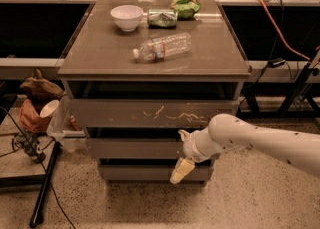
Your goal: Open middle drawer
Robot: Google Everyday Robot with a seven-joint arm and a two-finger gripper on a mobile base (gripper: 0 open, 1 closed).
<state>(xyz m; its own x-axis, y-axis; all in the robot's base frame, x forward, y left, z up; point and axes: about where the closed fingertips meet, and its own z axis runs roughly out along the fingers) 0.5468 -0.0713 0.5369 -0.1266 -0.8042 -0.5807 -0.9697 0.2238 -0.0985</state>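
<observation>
The middle drawer (132, 148) is the plain grey-brown front in the cabinet, below the wider top front with white scratches (150, 113) and above the narrow bottom front (145, 173). It looks closed or nearly closed. My gripper (180, 154) is on the white arm coming in from the right. It sits right at the right part of the middle drawer's front. Its fingers are spread, one fingertip (183, 134) near the drawer's top edge and the cream one (180, 171) hanging in front of the bottom drawer. It holds nothing.
On the cabinet top (100, 58) lie a white bowl (126, 16), a green can (161, 18), a green chip bag (185, 0) and a plastic bottle (162, 47). A clear bin (61, 123), a brown bag (36, 100) and a black pole (45, 188) stand left. An orange cable (280, 28) runs right.
</observation>
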